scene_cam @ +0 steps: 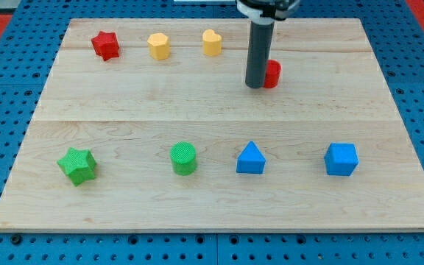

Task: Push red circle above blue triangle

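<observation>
The red circle (272, 74) sits in the upper middle of the wooden board, partly hidden behind my rod. My tip (256, 85) rests on the board right against the red circle's left side. The blue triangle (250, 158) lies in the lower row, well below the red circle and slightly to its left.
A red star (105, 45), a yellow hexagon (158, 46) and a yellow heart (211, 42) line the top row. A green star (77, 165), a green circle (184, 158) and a blue cube (341, 159) share the lower row. The wooden board (219, 199) lies on a blue pegboard.
</observation>
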